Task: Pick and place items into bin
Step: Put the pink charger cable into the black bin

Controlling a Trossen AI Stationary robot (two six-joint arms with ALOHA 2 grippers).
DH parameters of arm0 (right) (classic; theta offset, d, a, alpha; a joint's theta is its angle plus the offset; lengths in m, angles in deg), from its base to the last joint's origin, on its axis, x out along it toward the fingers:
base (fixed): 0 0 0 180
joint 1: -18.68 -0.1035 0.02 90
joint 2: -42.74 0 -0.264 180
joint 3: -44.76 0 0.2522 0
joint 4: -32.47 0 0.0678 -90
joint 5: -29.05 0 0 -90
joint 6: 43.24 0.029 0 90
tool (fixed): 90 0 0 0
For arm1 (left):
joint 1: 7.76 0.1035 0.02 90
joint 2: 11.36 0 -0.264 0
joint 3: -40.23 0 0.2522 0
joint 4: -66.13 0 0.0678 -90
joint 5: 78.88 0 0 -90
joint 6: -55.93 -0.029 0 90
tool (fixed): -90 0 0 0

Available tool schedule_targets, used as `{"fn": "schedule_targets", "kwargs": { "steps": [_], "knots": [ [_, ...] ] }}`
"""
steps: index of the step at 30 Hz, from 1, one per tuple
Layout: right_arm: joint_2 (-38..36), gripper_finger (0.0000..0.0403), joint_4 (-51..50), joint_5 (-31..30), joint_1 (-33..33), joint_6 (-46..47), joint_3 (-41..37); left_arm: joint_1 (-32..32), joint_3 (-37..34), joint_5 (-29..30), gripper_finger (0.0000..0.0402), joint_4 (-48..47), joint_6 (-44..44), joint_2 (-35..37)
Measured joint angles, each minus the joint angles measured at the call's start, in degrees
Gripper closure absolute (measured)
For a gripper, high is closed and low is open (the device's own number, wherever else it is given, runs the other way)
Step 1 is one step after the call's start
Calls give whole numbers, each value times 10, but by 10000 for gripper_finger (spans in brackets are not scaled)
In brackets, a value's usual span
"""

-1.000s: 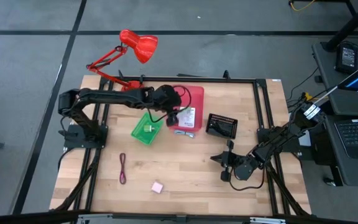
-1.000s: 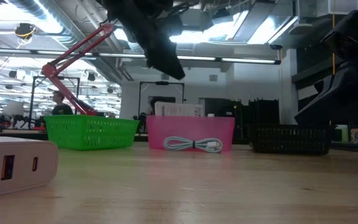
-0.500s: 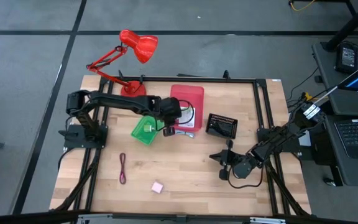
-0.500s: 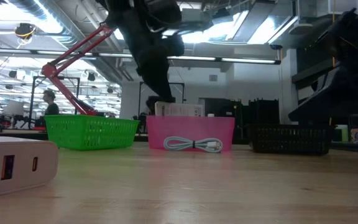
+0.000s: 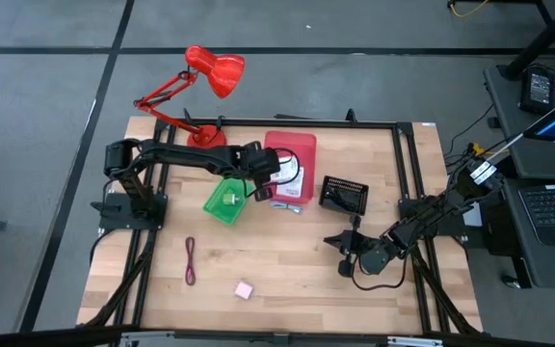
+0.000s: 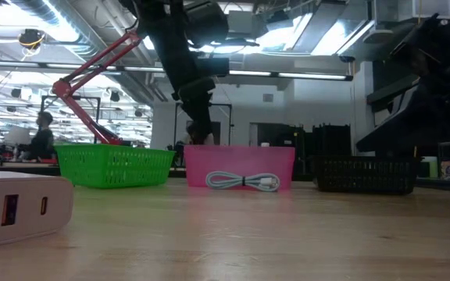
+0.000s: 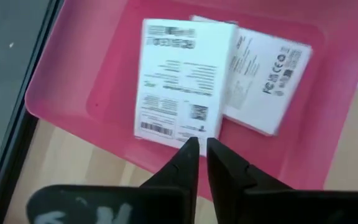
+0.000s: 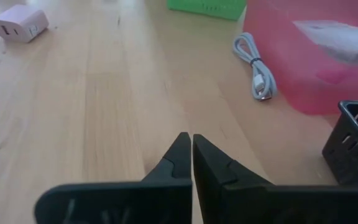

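Observation:
My left gripper (image 5: pixel 268 181) (image 7: pixel 197 144) hangs over the left wall of the pink bin (image 5: pixel 295 145) (image 7: pixel 73 93), pointing down, its fingers a narrow gap apart. Two white printed packets (image 7: pixel 179 81) (image 7: pixel 263 74) lie flat on the bin's floor, overlapping, just beyond the fingertips. My right gripper (image 5: pixel 345 255) (image 8: pixel 191 138) is shut and waits over bare wood near the table's right side. A pale cable (image 5: pixel 285 205) (image 8: pixel 257 68) lies in front of the bin. The pink cube (image 5: pixel 244 288) (image 8: pixel 20 23) and the purple cord (image 5: pixel 190 260) rest on the near-left wood.
A green basket (image 5: pixel 227 200) (image 6: pixel 114 165) with a green-white piece inside stands left of the pink bin. A black mesh basket (image 5: pixel 343 194) (image 8: pixel 356 140) stands to its right. The red desk lamp (image 5: pixel 215 72) stands at the far edge. A black frame borders the table.
My left gripper came down toward the pink bin. The white packet that stood up above the bin's rim in the low view has dropped below the rim and now lies flat inside.

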Motion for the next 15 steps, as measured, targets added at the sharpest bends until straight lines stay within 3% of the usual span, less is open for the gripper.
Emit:
{"fn": "schedule_targets", "kwargs": {
  "steps": [6,11,15],
  "knots": [
    [0,403,0,0,0,-1,0,-24,0,-12,389,-16,-16,20],
    [0,403,1,0,0,-12,0,-74,0,42,399,-80,-10,74],
    [0,403,1,0,0,-13,0,-128,-4,65,399,-119,47,124]
  ]
}}
